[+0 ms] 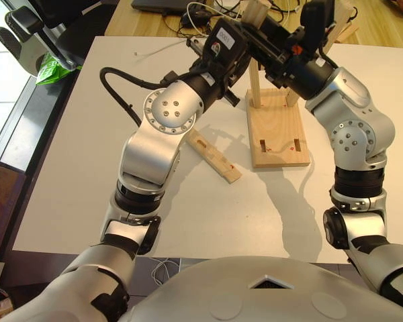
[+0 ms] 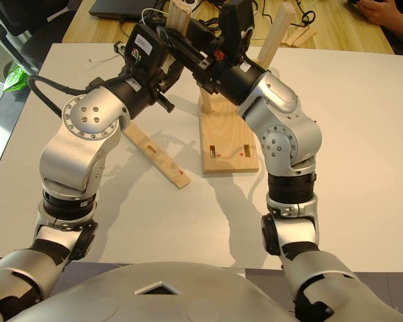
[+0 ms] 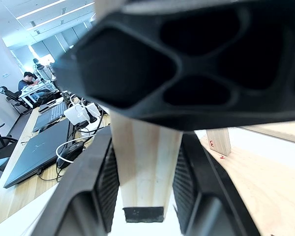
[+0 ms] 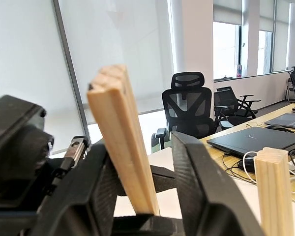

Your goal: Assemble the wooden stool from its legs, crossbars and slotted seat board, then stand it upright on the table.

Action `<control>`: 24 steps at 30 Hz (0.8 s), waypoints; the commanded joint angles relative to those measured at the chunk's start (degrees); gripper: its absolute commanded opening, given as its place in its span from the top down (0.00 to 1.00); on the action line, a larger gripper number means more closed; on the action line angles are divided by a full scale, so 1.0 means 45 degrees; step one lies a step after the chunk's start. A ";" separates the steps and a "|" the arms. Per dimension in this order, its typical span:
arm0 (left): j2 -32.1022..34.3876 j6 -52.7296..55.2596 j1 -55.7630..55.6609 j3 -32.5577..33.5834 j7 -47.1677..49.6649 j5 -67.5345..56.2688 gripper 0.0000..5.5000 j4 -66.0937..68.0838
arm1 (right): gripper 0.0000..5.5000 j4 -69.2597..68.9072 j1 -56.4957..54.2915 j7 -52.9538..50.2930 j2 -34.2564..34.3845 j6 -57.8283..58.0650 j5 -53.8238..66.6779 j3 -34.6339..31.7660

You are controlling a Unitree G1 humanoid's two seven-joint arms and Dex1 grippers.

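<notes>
A: Where is the stool at this stage?
B: The slotted seat board (image 1: 277,134) lies flat on the white desk (image 1: 87,168), just past centre. One leg (image 1: 255,87) stands upright at the board's 11 o'clock corner. A second leg (image 2: 277,33) leans at its 1 o'clock corner. A loose slotted rail (image 1: 215,157) lies at 9 o'clock of the board, near it but apart.
A: And the hands?
B: The left hand (image 3: 146,189) is clamped on the upright leg, near its top. The right hand (image 4: 147,191) is closed tight on a thinner wooden bar (image 4: 120,132), tilted, just beside that leg. From here I cannot tell whether bar and leg touch.
</notes>
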 commanded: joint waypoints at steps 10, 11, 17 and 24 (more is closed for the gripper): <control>0.0003 -0.0128 -0.0262 -0.0148 -0.0082 0.0164 0.76 0.0290 | 0.93 -0.0142 0.0024 0.0135 0.0183 -0.0342 -0.0118 0.0039; 0.0007 -0.0122 -0.0258 -0.0146 -0.0086 0.0162 0.76 0.0299 | 0.93 -0.0158 0.0019 0.0143 0.0185 -0.0353 -0.0110 0.0038; 0.0240 -0.0177 -0.0232 -0.0495 -0.0156 0.0448 0.76 0.0419 | 0.93 -0.0220 0.0011 0.0203 0.0162 -0.0387 -0.0135 0.0081; 0.0275 -0.0154 -0.0036 -0.0474 -0.0424 0.0431 0.64 0.0307 | 0.93 -0.0341 0.0033 0.0177 0.0155 -0.0391 -0.0152 0.0081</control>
